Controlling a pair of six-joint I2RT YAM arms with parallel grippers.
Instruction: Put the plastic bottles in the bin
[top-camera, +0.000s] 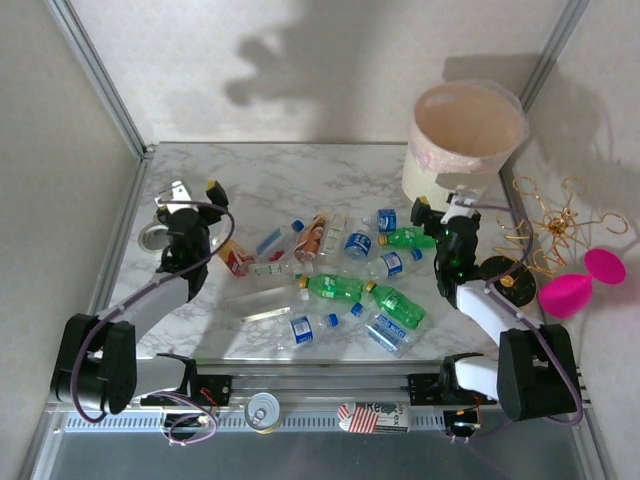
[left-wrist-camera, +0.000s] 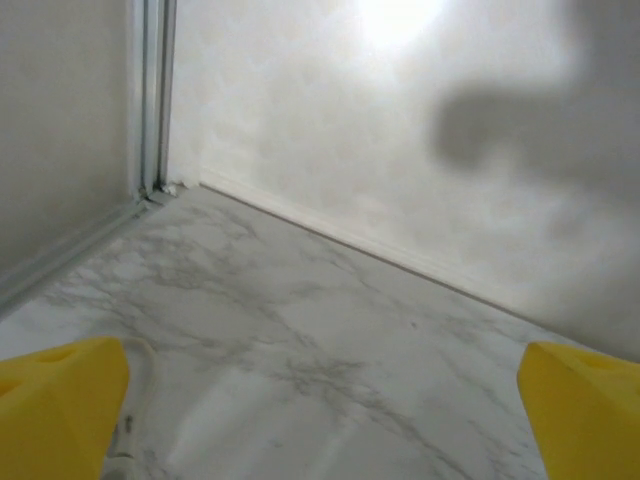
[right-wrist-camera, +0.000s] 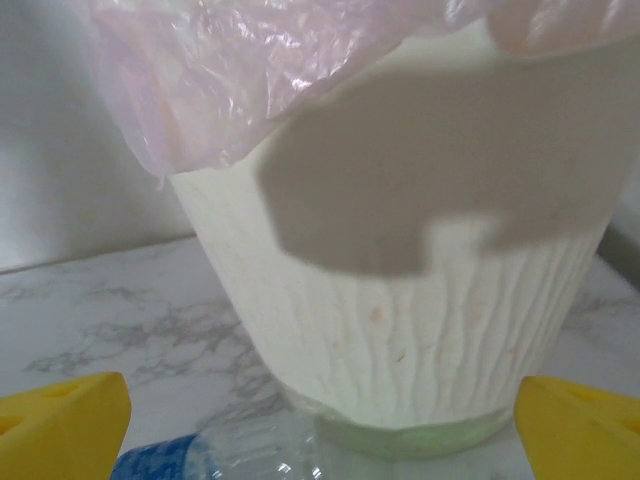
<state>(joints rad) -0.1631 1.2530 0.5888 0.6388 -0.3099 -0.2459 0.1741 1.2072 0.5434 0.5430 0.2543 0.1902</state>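
Several plastic bottles lie scattered on the middle of the marble table: green ones (top-camera: 335, 287) with yellow caps, clear ones (top-camera: 305, 328) with blue labels, and an orange-labelled one (top-camera: 312, 238). The cream bin (top-camera: 468, 140) with its pinkish liner stands at the back right. My left gripper (top-camera: 197, 188) is open over bare marble left of the pile, yellow fingertips (left-wrist-camera: 60, 405) wide apart with nothing between them. My right gripper (top-camera: 443, 205) hangs open just in front of the bin (right-wrist-camera: 400, 300), above a clear blue-labelled bottle (right-wrist-camera: 250, 450).
A roll of tape (top-camera: 153, 237) lies at the left edge by the left arm. A pink goblet (top-camera: 580, 285) and gold wire hooks (top-camera: 550, 225) sit right of the table. A can (top-camera: 263, 410) rests on the near rail. Walls close in the back and sides.
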